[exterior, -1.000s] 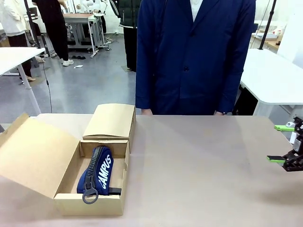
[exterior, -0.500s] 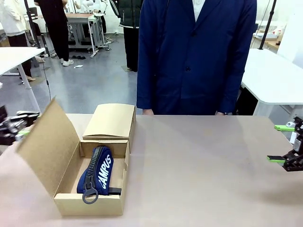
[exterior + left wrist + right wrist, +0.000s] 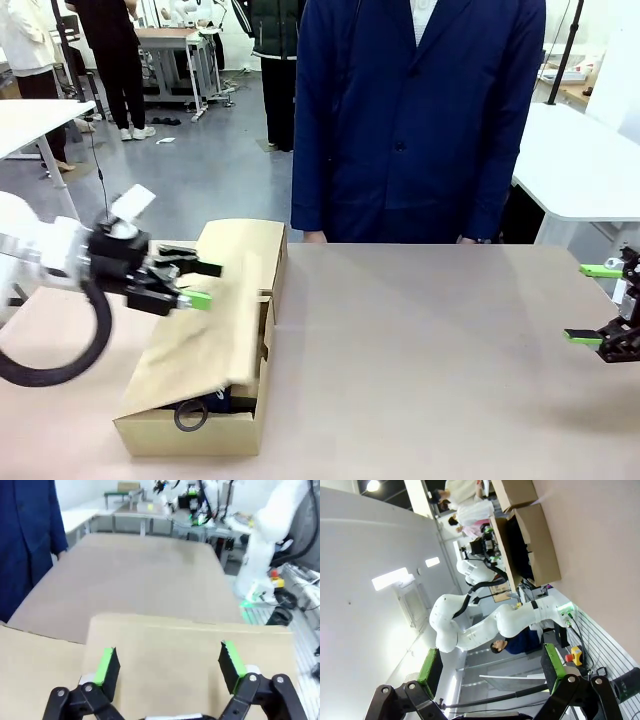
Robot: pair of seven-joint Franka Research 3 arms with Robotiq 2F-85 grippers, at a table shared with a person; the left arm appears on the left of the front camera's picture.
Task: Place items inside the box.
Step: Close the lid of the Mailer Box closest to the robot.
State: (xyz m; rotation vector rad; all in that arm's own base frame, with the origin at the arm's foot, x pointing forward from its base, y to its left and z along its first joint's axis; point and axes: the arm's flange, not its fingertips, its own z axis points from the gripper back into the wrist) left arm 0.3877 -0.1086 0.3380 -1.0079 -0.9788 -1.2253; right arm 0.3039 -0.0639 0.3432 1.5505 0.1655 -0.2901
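Note:
The cardboard box (image 3: 190, 436) sits at the table's near left, its big lid (image 3: 205, 345) tilted low over the opening. Of the items, a navy pouch's ring pull (image 3: 190, 415) and a sliver of blue fabric peek out under the lid; anything else inside is hidden. My left gripper (image 3: 192, 284) is open, its fingers against the lid's upper side. In the left wrist view that gripper (image 3: 167, 662) hovers over the lid (image 3: 175, 645) with nothing between its pads. At the table's right edge my right gripper (image 3: 590, 303) hangs open and empty. The right wrist view shows the right gripper (image 3: 490, 669) aimed past the box (image 3: 535, 540).
A person in a dark blue coat (image 3: 415, 120) stands at the far side, hands at the table edge. A second, closed cardboard box stands behind the opening. Bare brown table (image 3: 430, 360) stretches between the box and the right gripper.
My left arm came in from the left and swung the big lid up and over the box. The pouch, fully visible before, is now mostly covered. The right gripper has not moved.

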